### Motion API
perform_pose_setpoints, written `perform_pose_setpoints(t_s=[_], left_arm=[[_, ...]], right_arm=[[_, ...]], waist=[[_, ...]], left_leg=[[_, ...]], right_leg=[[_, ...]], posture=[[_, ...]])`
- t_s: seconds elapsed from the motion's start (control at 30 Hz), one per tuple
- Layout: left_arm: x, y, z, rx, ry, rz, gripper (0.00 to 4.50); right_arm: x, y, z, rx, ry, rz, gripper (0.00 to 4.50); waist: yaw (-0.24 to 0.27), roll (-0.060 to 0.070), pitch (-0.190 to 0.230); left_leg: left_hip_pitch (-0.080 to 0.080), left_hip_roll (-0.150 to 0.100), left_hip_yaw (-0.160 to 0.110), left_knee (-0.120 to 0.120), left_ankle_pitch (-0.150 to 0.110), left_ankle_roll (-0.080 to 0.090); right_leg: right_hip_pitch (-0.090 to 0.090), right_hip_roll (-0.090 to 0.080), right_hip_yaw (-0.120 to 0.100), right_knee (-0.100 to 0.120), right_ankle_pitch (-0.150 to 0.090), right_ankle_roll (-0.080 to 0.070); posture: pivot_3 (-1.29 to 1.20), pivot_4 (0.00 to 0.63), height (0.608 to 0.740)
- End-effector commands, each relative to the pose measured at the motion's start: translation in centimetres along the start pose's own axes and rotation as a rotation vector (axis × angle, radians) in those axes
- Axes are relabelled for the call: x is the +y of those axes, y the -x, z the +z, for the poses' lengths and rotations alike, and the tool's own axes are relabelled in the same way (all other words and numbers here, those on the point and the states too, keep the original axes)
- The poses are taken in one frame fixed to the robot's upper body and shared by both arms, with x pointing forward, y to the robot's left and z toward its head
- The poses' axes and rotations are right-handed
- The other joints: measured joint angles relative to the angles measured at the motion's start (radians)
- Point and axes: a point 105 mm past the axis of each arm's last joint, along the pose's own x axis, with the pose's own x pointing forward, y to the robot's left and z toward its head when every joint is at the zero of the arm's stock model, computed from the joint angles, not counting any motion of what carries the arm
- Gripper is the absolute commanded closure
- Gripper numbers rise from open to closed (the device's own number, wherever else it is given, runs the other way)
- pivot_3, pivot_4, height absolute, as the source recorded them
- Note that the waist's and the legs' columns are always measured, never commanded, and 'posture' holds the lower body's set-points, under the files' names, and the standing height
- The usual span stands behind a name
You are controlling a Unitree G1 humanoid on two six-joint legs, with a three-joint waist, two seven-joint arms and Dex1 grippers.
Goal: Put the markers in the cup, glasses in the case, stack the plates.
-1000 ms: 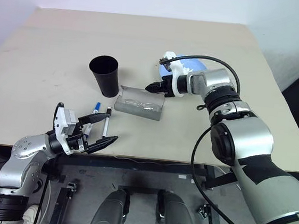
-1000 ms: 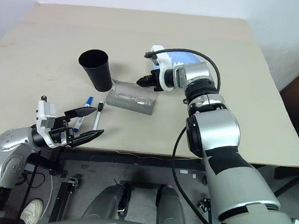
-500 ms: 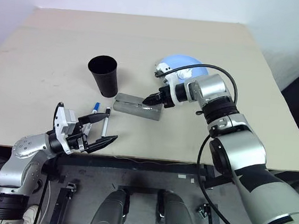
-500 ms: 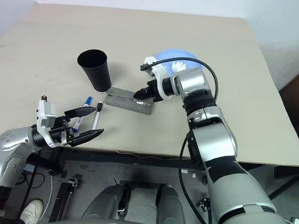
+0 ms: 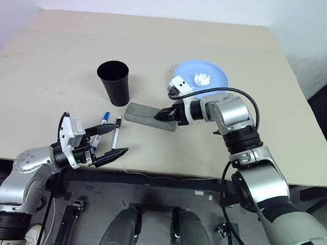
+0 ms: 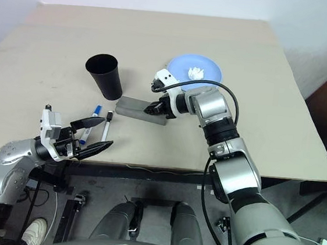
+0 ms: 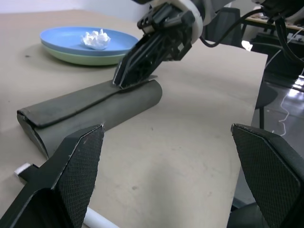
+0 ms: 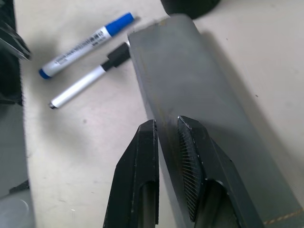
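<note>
My right hand (image 5: 165,114), nearly shut, presses on the lid of the closed grey case (image 5: 150,116) beside the cup (image 5: 114,82). I should press gently, evenly. My left hand (image 5: 110,139) waits wide near the markers (image 5: 109,129).

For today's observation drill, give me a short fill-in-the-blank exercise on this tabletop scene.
1. The right gripper presses down the flap of the grey ____.
2. Both markers lie on the ____, not in the cup.
3. The crumpled paper sits on the ____ plate.
4. The left gripper is ____.

Missing words: case; table; blue; open
</note>
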Motion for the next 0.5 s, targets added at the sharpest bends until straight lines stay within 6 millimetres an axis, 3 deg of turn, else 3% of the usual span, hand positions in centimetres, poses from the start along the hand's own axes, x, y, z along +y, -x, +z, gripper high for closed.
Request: perform_pose_setpoints(t_s=[0.03, 0.27, 0.4, 0.5], left_arm=[[0.0, 0.2, 0.9, -0.012, -0.04, -0.006, 0.0], [0.3, -0.1, 1.1, -0.015, -0.04, -0.006, 0.0], [0.1, -0.2, 1.2, -0.019, -0.039, -0.005, 0.0], [0.1, 0.0, 1.4, -0.023, -0.039, 0.003, 0.0]], right_arm=[[1.1, 1.2, 2.6, -0.08, -0.031, 0.061, 3.77], [-0.5, 1.5, 5.6, -0.271, -0.026, -0.033, 3.77], [-1.1, 0.4, 4.3, -0.265, -0.006, -0.07, 3.77], [-1.1, -0.5, 2.6, -0.232, 0.12, -0.106, 3.77]], waist=[[0.0, 0.0, 0.0], [0.0, 0.0, 0.0], [0.0, 0.0, 0.0], [0.0, 0.0, 0.0]], left_leg=[[0.0, 0.0, 0.0, 0.0, 0.0, 0.0], [-0.001, 0.0, 0.0, 0.001, 0.0, 0.0], [-0.001, 0.0, 0.0, 0.0, 0.0, 0.0], [-0.001, 0.0, 0.0, 0.0, 0.0, 0.0]], right_leg=[[0.0, 0.0, 0.0, 0.0, 0.0, 0.0], [0.0, 0.0, 0.0, -0.001, 0.0, -0.001], [0.0, 0.0, 0.0, -0.001, 0.0, 0.0], [0.0, 0.0, 0.0, -0.001, 0.001, 0.002]], posture=[[0.0, 0.15, 0.735], [0.0, 0.15, 0.735], [0.0, 0.15, 0.735], [0.0, 0.15, 0.735]])
